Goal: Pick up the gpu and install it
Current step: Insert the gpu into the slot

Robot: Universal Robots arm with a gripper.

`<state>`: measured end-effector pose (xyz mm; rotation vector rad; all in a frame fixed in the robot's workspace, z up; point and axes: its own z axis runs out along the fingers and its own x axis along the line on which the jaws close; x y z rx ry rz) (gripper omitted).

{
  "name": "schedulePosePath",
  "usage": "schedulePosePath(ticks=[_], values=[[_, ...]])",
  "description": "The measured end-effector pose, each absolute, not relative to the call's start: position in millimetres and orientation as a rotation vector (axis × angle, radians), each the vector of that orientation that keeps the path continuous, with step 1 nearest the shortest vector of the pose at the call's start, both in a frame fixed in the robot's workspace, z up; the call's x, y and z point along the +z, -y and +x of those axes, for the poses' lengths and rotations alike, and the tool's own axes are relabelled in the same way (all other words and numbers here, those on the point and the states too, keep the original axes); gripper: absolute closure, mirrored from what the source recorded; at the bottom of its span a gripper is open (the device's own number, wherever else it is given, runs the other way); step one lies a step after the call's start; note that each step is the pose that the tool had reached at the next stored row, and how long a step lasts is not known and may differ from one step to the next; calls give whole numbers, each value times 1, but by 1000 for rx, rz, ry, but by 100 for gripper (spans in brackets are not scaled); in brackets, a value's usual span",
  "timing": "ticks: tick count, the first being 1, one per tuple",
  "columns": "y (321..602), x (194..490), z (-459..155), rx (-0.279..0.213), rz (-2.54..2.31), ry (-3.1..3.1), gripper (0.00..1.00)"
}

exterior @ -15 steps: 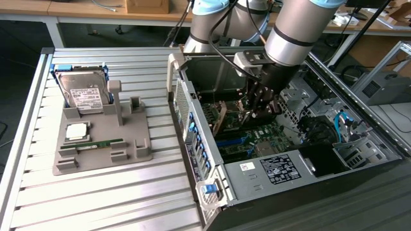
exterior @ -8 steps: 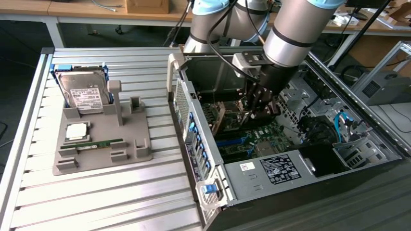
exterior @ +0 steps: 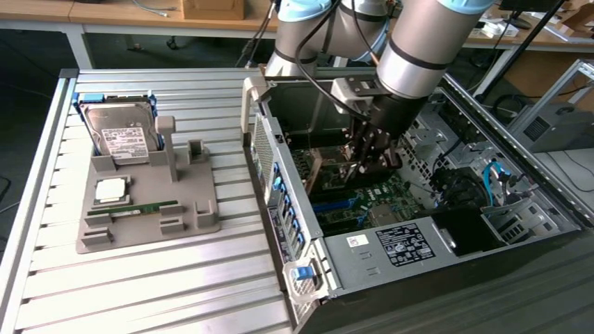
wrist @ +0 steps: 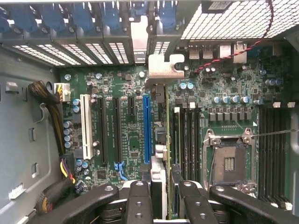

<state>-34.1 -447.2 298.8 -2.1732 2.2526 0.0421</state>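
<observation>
Inside the open computer case [exterior: 275,149], my gripper [exterior: 374,158] reaches down toward the motherboard [exterior: 376,202]. It is shut on the gpu [exterior: 346,165], a thin card held upright on its edge. In the wrist view the gpu [wrist: 161,67] is seen edge-on between my fingers [wrist: 139,198], its silver bracket toward the case's rear slot openings. Its lower edge lies just beside the long blue slot [wrist: 147,130]; whether it sits in a slot I cannot tell.
A grey fixture [exterior: 199,216] on the slatted table [exterior: 139,292] carries a hard drive [exterior: 121,136], a processor chip [exterior: 111,189] and a green RAM stick [exterior: 139,209]. Within the case are the empty CPU socket [wrist: 229,161], cable bundles [wrist: 46,107] and the drive cage [exterior: 483,226].
</observation>
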Motion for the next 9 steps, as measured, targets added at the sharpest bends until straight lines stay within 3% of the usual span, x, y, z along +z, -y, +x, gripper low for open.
schedulePosePath(ticks=[9], values=[[449,298,-42,42,-2173,-2253,73]])
